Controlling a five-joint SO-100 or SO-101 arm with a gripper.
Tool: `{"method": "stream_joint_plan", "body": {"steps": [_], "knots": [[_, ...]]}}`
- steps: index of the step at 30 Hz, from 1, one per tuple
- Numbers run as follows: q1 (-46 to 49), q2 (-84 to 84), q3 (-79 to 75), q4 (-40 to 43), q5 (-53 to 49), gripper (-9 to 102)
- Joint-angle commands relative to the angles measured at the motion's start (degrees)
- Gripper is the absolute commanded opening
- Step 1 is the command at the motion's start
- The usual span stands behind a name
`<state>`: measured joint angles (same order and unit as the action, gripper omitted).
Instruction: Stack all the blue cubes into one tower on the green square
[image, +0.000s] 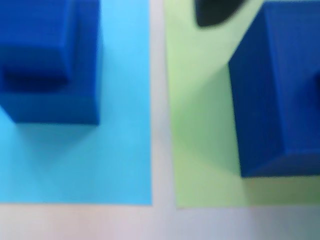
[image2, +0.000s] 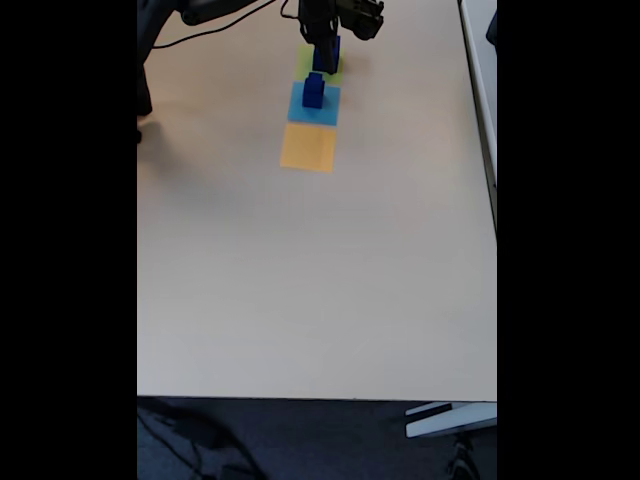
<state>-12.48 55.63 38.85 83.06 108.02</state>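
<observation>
large blue cube (image: 277, 100) sitting on green square (image: 200, 125) at right of wrist view, running off right edge. two more blue cubes standing on light-blue square (image: 115, 160) at left: smaller cube (image: 35, 40) resting atop bigger cube (image: 82, 75), both cut off by top and left edges. pale table strip (image: 159, 100) showing between squares and along bottom. dark blurred shape (image: 215, 12) poking in at top over green square; too blurred for identifying.

Arm (image2: 340, 15) reaching down, hand (image2: 327, 45) lowered
</observation>
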Motion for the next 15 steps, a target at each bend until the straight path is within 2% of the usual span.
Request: {"method": "stream_joint_plan", "body": {"steps": [1, 15], "knots": [[-0.1, 1.2, 0.4, 0.3, 0.4, 28], [0.6, 1.2, 5.7, -0.3, -1.5, 25]]}}
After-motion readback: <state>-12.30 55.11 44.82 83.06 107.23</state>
